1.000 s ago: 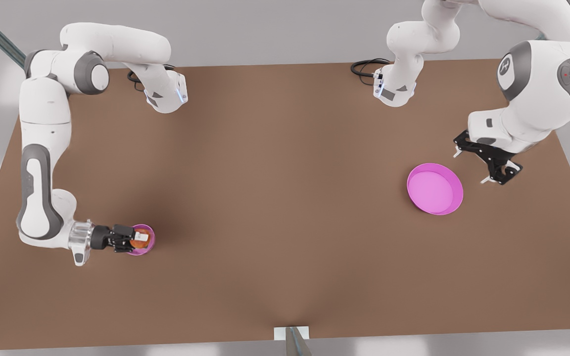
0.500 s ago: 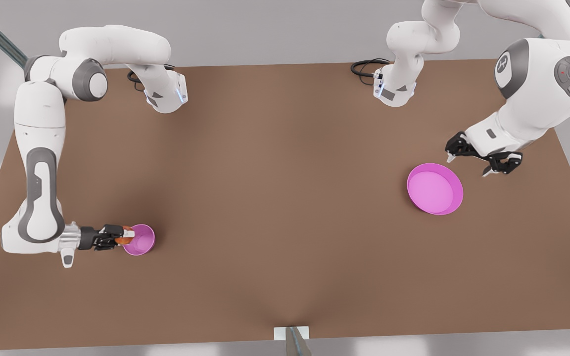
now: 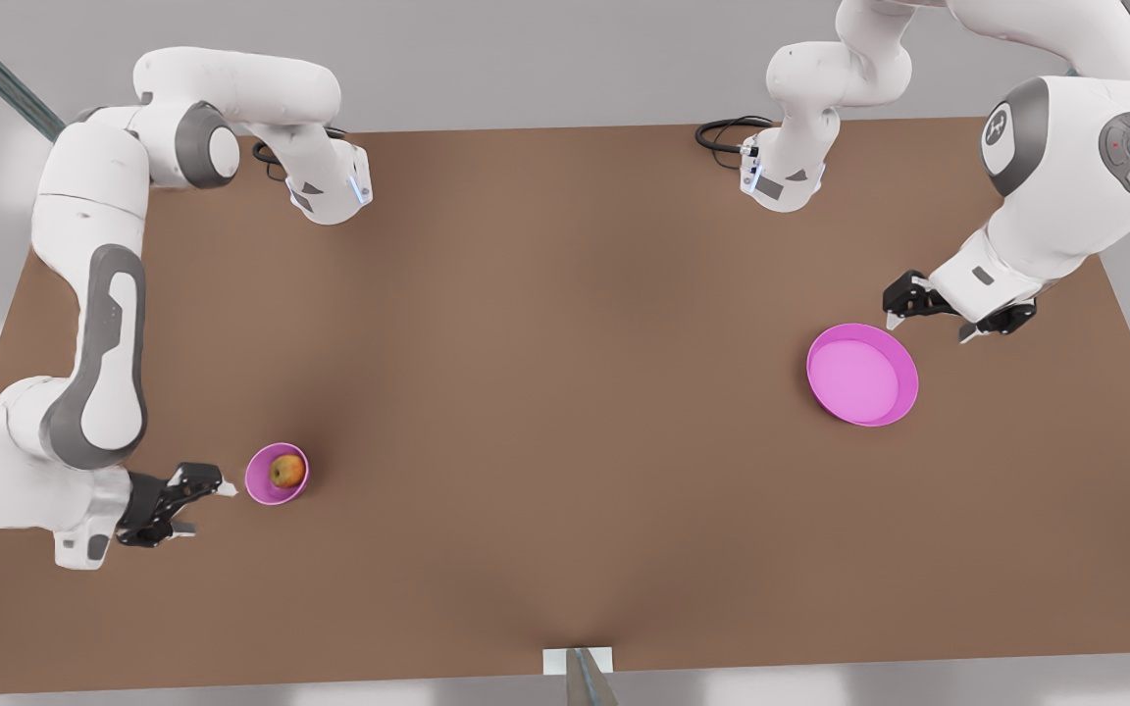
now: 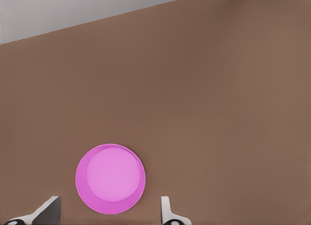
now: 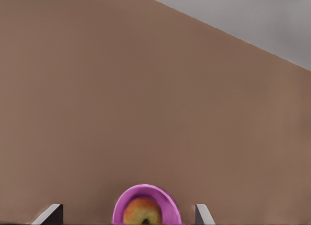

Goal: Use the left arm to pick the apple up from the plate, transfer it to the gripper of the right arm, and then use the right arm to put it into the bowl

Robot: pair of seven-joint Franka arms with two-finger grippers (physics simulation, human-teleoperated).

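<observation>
Apple [image 3: 287, 471] sits in bowl [image 3: 262, 484]; right gripper [image 3: 194, 500] spread beside it, could clip rim. Left gripper [image 3: 948, 319] spread, waits by plate [image 3: 903, 392].

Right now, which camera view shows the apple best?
The front view: the whole apple sits in the bowl, in full sight from above. The right wrist view shows the apple's upper part at the picture's edge, between the open right gripper's fingertips.
</observation>
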